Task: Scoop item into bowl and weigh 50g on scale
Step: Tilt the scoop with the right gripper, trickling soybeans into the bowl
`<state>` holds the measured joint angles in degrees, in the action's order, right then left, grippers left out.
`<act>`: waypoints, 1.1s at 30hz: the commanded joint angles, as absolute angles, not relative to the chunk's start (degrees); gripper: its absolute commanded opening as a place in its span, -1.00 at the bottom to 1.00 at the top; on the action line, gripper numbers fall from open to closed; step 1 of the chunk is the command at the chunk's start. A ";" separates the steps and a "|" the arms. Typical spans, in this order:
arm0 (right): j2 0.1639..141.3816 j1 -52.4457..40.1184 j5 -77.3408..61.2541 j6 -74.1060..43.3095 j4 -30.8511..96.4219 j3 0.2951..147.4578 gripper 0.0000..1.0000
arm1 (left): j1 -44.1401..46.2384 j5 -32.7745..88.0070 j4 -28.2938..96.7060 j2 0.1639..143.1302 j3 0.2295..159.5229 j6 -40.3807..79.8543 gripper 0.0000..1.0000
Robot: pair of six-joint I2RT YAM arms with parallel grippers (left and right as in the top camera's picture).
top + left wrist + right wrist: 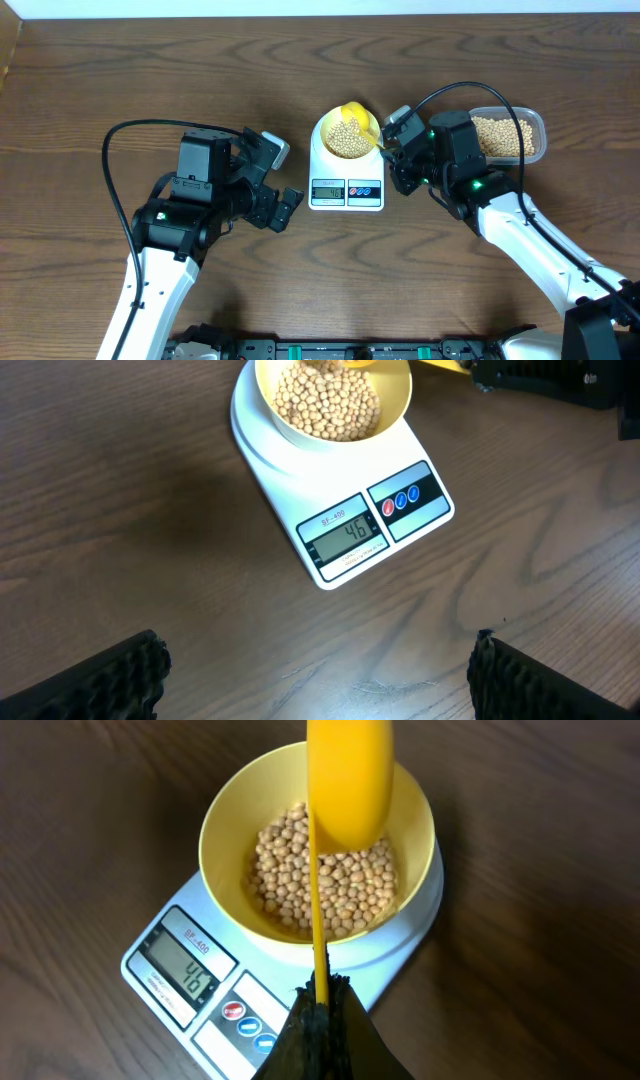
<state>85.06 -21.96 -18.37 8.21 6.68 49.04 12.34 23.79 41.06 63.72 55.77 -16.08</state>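
The scale (346,172) stands mid-table with the pale yellow bowl (327,135) on its platform. Beige beans (320,885) fill the bowl's bottom. In the right wrist view the display (185,968) reads 46. My right gripper (322,995) is shut on the thin handle of a bright yellow scoop (350,770), whose head hangs over the bowl (215,840); I cannot tell if it holds beans. My left gripper (320,680) is open over bare wood just left of the scale (300,490), its fingers (110,680) far apart and holding nothing.
A clear plastic tub (540,135) holding more beans sits at the right, behind my right arm. Both arms' black cables loop over the table. The wooden table's far edge runs along the top of the overhead view.
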 commanded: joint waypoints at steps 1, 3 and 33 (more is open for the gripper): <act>83.55 -22.59 -18.11 10.79 7.57 49.50 -0.98 | 12.25 23.46 41.06 63.99 55.40 -15.33 0.96; 83.55 -22.57 -17.08 10.55 7.27 49.50 -0.98 | 12.25 23.46 41.06 63.99 55.40 -15.33 0.96; 82.37 -22.48 -20.05 -0.43 6.87 49.50 -0.98 | 12.25 23.46 41.06 63.99 55.40 -15.31 0.96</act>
<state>84.16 -22.41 -19.53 0.40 7.03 49.04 12.34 23.79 41.06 63.72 55.77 -16.08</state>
